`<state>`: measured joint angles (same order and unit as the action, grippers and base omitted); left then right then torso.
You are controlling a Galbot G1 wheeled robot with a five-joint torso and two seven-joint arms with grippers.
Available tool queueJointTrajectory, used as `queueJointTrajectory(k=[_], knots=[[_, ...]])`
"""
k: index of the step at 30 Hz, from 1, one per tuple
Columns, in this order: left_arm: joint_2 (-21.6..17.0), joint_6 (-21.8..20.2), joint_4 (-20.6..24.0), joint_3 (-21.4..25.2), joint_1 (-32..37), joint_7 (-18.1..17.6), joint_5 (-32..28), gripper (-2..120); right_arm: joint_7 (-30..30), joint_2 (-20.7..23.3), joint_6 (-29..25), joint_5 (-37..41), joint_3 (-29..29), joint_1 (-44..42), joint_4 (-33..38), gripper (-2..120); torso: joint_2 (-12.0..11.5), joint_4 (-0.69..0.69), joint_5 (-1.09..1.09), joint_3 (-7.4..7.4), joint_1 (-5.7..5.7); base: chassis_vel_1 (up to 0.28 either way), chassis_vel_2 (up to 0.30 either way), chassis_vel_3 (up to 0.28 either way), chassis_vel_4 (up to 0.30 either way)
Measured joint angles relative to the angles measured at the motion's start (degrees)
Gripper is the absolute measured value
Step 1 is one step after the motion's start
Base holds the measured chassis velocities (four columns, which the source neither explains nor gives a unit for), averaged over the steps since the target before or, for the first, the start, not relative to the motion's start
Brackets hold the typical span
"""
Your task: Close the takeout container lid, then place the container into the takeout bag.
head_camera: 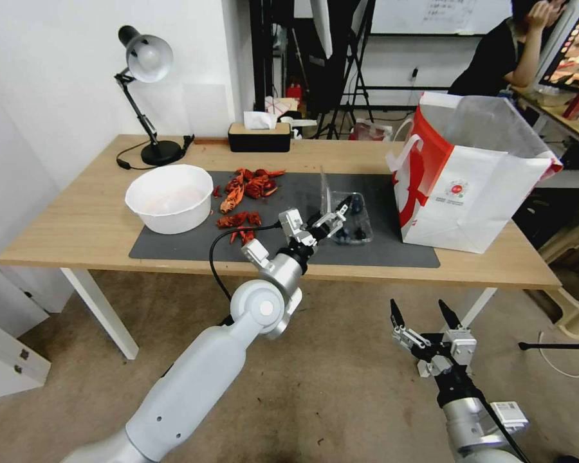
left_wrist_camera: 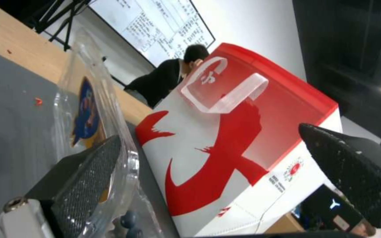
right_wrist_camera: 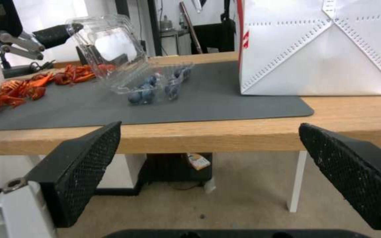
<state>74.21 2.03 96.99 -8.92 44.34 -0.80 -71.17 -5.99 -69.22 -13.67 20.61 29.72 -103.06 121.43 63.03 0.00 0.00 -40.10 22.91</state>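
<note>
- Clear lid [head_camera: 325, 193] stands upright; your left pincer [head_camera: 338, 215] is spread beside it.
- Push unevenly and the takeout container [head_camera: 352, 226] may skid, spilling berries.
- Right pincer [head_camera: 424, 315] hangs released below the tabletop [head_camera: 77, 218].

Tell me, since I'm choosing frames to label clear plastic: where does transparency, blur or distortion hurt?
Head view: wide-angle bending, the takeout bag leans outward; the lid is nearly invisible over the grey mat. Left wrist view: soft, the lid smears against the left end effector's finger. Right wrist view: bright backlight washes the lid; blueberries stay readable.
</note>
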Motion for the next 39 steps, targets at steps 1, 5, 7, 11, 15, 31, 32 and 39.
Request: queueJointTrajectory(k=[1, 5, 7, 11, 15, 31, 32, 39], knots=[[0.0, 0.0, -0.2, -0.2, -0.2, 0.2, 0.2, 100, 0.0, -0.1, 0.0, -0.1, 0.1, -0.1, 0.0, 100, 0.0, 0.0, 0.0, 0.0, 0.0, 0.0, 0.0, 0.0, 0.0], [-0.3, 0.0, -1.1, -1.0, -0.9, 1.1, 1.1, 100, 0.0, -0.5, -0.1, -0.4, 0.2, -0.4, 0.2, 100, 0.0, 0.0, 0.0, 0.0, 0.0, 0.0, 0.0, 0.0, 0.0], [-0.4, 0.0, -1.4, -1.3, -1.1, 1.6, 1.5, 100, 0.0, -0.7, -0.1, -0.6, 0.2, -0.6, 0.3, 100, 0.0, 0.0, 0.0, 0.0, 0.0, 0.0, 0.0, 0.0, 0.0], [-0.6, -0.2, -1.9, -2.0, -2.0, 3.1, 2.2, 100, 0.0, -1.0, -0.1, -0.9, 0.2, -0.8, 0.4, 100, 0.0, 0.0, 0.0, 0.0, 0.0, 0.0, 0.0, 0.0, 0.0], [-0.7, -0.4, -2.7, -2.7, -3.0, 5.3, 3.2, 100, 0.0, -1.3, -0.1, -1.1, 0.3, -0.9, 0.4, 100, 0.0, 0.0, 0.0, 0.0, 0.0, 0.0, 0.0, 0.0, 0.0], [0.6, -4.1, -8.3, -7.8, -8.3, 6.9, 4.6, 100, -0.2, -2.5, -0.2, -2.2, 1.0, -2.4, 1.5, 100, 0.0, 0.0, 0.0, 0.0, 0.0, 0.0, 0.0, 0.0, 0.0], [0.9, -4.7, -8.8, -8.1, -8.8, 6.0, 3.7, 100, -0.2, -2.6, -0.2, -2.3, 1.0, -2.4, 1.5, 100, 0.0, 0.0, 0.0, 0.0, 0.0, 0.0, 0.0, 0.0, 0.0], [2.1, -9.5, -9.8, -6.6, -10.4, 1.2, -4.2, 100, -0.4, -2.8, -0.3, -2.6, 0.9, -2.2, 1.0, 100, 0.0, 0.0, 0.01, 0.0, 0.01, 0.0, 0.0, 0.0, 0.0]])
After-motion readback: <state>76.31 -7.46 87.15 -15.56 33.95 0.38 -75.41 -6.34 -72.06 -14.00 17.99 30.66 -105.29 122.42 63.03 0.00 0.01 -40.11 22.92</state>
